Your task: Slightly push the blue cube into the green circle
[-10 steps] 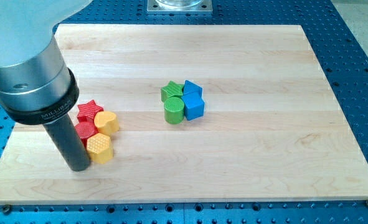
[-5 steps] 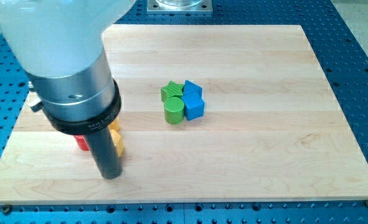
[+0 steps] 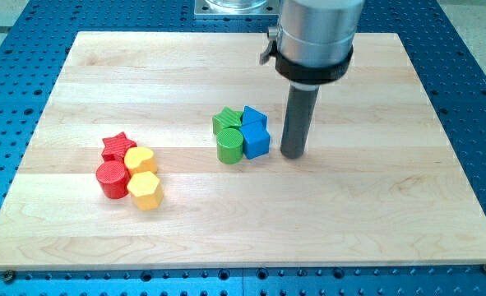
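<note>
A pale wooden surface is filling most of the view, its boards running across from the view's left to the view's right, and it is lying on a blue metal bench dotted with rows of small holes. At the view's top a grey metal mounting plate is showing just past the board's far edge.

The arm's silver cylinder is hanging down over the upper middle of the board, a black ring around its lower end, and the dark rod is reaching down from it. There is no hand on this arm to be clenched or released; it is ending in my tip, which is resting on the wood and grasping nothing.

Just to the view's left of my tip, close but with a thin strip of bare wood between, the blue cube is sitting. Beyond it, on the side away from my tip, the green circle is standing pressed against the cube. Behind those two, toward the view's top, a second blue block and a green star are closing the tight cluster of four.

Well apart from my tip, far toward the view's left and a little lower, another cluster is huddling together: a red star, a red cylinder, a yellow block with a rounded top and a yellow hexagon, each touching its neighbours.
</note>
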Motion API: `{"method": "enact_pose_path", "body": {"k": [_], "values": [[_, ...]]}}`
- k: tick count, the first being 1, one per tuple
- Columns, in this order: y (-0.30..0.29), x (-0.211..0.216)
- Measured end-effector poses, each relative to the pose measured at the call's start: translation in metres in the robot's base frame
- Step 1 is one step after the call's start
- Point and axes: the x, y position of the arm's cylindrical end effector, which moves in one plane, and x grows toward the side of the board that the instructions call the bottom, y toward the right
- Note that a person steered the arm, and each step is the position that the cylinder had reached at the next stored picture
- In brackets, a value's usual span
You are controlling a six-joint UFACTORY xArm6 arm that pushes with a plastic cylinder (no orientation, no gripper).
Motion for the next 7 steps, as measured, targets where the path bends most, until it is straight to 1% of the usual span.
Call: {"method": "enact_pose_path", "body": {"k": [2,3,4,5,7], "values": [[-0.033,-0.003],[-0.034,-0.003],[-0.034,-0.018],[-0.049,-0.020],[-0.078,-0.011]]}}
